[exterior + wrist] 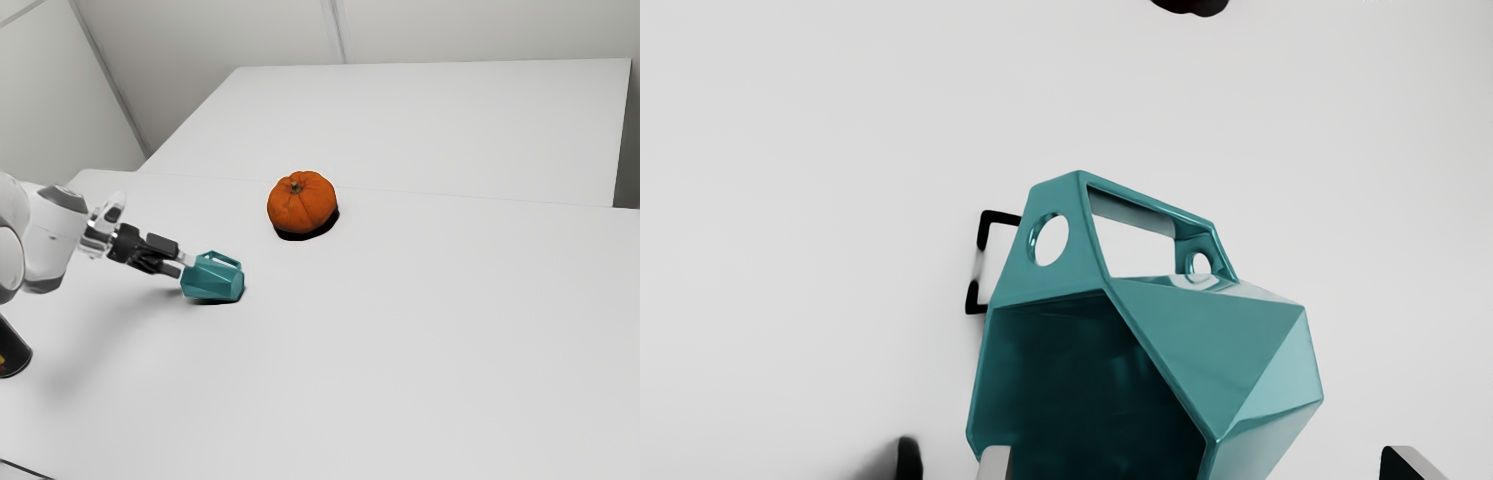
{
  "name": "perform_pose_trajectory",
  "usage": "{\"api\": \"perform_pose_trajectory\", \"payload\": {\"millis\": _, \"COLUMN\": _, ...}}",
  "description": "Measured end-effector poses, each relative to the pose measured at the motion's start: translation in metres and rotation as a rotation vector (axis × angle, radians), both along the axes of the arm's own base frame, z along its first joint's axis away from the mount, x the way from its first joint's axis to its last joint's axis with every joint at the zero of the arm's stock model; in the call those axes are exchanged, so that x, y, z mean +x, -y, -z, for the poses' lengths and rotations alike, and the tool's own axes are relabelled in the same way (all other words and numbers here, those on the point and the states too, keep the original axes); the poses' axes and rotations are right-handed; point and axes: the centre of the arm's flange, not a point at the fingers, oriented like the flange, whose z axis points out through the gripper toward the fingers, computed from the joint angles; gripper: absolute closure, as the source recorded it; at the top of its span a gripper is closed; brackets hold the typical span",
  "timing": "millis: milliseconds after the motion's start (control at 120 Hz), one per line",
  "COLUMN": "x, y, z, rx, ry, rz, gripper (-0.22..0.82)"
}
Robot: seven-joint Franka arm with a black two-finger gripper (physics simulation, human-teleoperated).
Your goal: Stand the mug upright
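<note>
The faceted teal mug [212, 280] lies on its side on the white table [400, 350], farther in from the far edge than the ribbed orange pumpkin [302, 203]. Its mouth faces the fingers [994, 461]; its angular handle [1150, 205] points upward. The fingers are spread, pinching nothing: one tip is at the mouth, the other out past the body's side. Assessment: this alignment suits gripping the wall near the rim, so the mouth can be raised. Slipping on the slanted facets is a risk.
</note>
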Motion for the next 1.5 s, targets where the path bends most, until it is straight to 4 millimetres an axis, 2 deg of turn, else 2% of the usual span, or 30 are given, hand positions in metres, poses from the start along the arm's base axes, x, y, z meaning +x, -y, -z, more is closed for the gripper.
{"api": "perform_pose_trajectory", "payload": {"millis": 542, "x": -0.002, "y": 0.006, "z": 0.021, "rx": -0.135, "ry": 0.016, "rz": -0.007, "gripper": 0.00}}
{"api": "perform_pose_trajectory", "payload": {"millis": 700, "x": -0.001, "y": 0.009, "z": 0.024, "rx": -0.155, "ry": 0.020, "rz": -0.008, "gripper": 0.03}}
{"api": "perform_pose_trajectory", "payload": {"millis": 958, "x": 0.000, "y": 0.011, "z": 0.026, "rx": -0.171, "ry": 0.028, "rz": -0.009, "gripper": 0.16}}
{"api": "perform_pose_trajectory", "payload": {"millis": 1500, "x": 0.003, "y": 0.015, "z": 0.029, "rx": -0.183, "ry": 0.037, "rz": -0.011, "gripper": 0.51}}
